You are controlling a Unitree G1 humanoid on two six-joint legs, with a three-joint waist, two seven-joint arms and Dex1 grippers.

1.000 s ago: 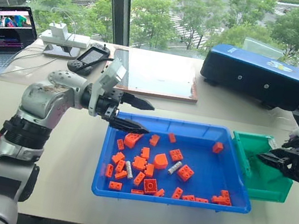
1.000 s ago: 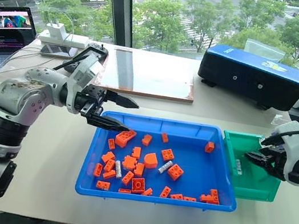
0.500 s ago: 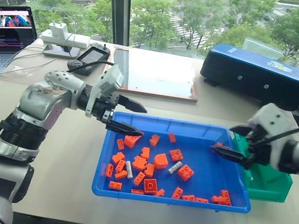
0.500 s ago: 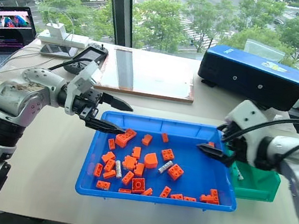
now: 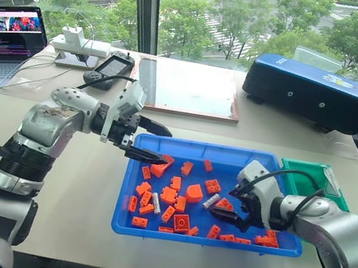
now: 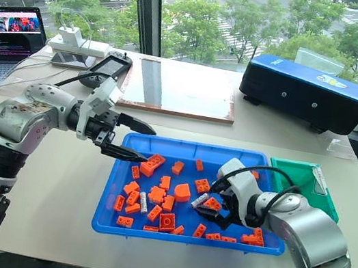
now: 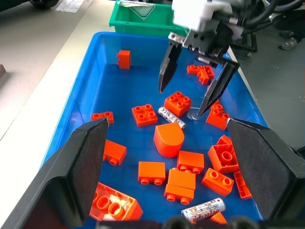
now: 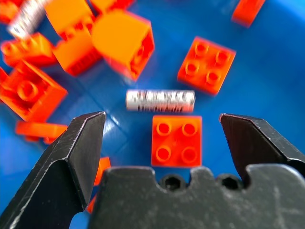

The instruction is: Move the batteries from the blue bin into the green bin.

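The blue bin point(image 5: 168, 235) sits mid-table, strewn with orange bricks. Two batteries lie in it: one point(image 5: 210, 201) near the middle and one point(image 5: 156, 203) towards the left. My right gripper point(image 5: 225, 205) hangs open low over the bin's right-middle. In the right wrist view the middle battery point(image 8: 160, 100) lies just beyond an orange brick point(image 8: 177, 140), both between its fingers, neither gripped. My left gripper point(image 5: 167, 146) is open and empty above the bin's far left corner. The green bin point(image 5: 300, 176) stands against the blue bin's right end.
Several orange bricks point(image 5: 168, 194) crowd the batteries. Behind the bins are a dark blue case point(image 5: 311, 91), a wooden board point(image 5: 187, 87), a handheld device point(image 5: 107, 69) and a laptop point(image 5: 6, 34). Bare tabletop lies left of the blue bin.
My right gripper has swung left from the green bin into the blue bin and dropped lower, its jaws wider apart. The left gripper has hardly moved.
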